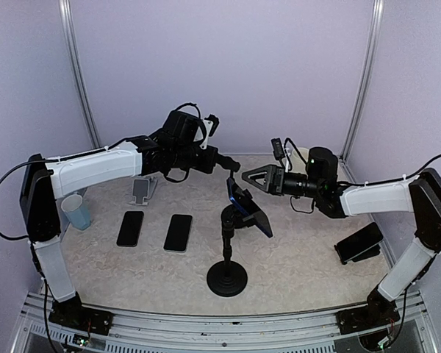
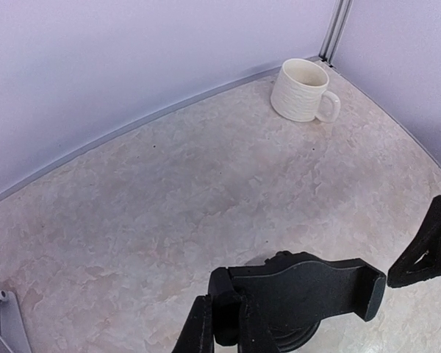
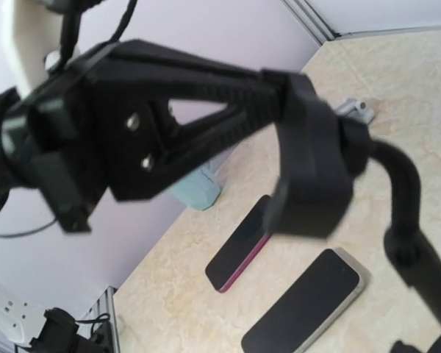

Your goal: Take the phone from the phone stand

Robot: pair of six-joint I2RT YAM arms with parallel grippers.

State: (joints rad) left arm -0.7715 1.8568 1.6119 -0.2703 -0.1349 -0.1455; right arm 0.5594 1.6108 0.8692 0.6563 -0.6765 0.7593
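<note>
A black phone stand (image 1: pixel 227 278) with a round base stands mid-table. Its clamp holds a dark phone with a blue edge (image 1: pixel 250 212), tilted. My left gripper (image 1: pixel 231 169) reaches in from the left. In the left wrist view its fingers (image 2: pixel 202 331) are shut on the left end of the clamp (image 2: pixel 301 294), seen from the back, and the phone is hidden behind it. My right gripper (image 1: pixel 252 179) is open by the clamp's other end. One finger (image 3: pixel 206 95) of my left gripper lies against the blurred clamp (image 3: pixel 309 169).
Two dark phones (image 1: pixel 130 228) (image 1: pixel 178 232) lie flat at the left, also in the right wrist view (image 3: pixel 239 244) (image 3: pixel 305 312). A small grey stand (image 1: pixel 141 191) and light blue cup (image 1: pixel 77 212) are at far left. A white mug (image 2: pixel 301 90) is at the back. Another phone (image 1: pixel 360 243) is at the right.
</note>
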